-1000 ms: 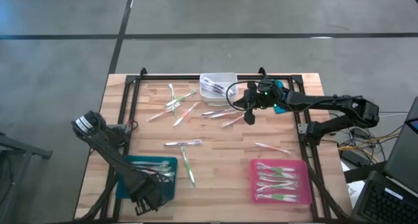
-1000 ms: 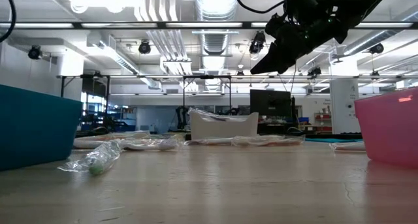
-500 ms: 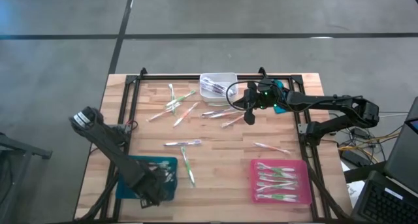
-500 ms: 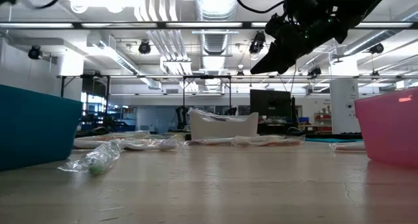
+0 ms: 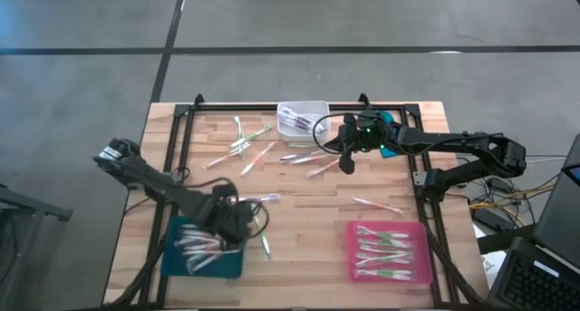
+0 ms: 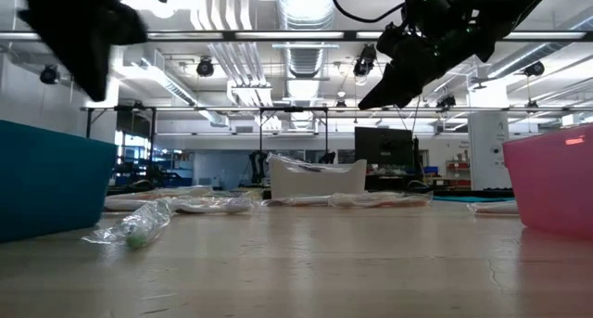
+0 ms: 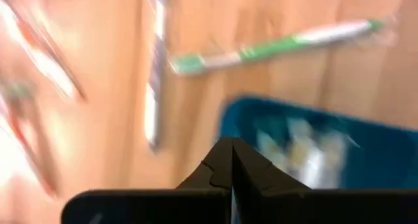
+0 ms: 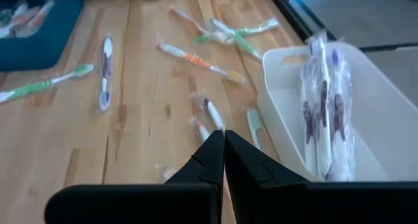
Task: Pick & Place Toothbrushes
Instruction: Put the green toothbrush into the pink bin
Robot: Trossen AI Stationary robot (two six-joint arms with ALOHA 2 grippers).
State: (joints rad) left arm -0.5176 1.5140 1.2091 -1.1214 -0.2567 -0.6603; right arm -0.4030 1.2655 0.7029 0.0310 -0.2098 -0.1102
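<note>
Wooden table (image 5: 308, 216): two trays, one white bin (image 5: 302, 118), scattered toothbrushes (image 5: 256, 156).

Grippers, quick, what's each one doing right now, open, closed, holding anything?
Left gripper: closed, empty, above the teal tray's inner edge.
Right gripper: closed, empty, hanging near the white bin.

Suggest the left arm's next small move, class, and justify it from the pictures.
Probably carry the left gripper on toward the wrapped toothbrushes near the white bin and open it there. Its fingers are shut and empty above the rectangular teal tray's edge, with those brushes lying farther back on the table.
</note>
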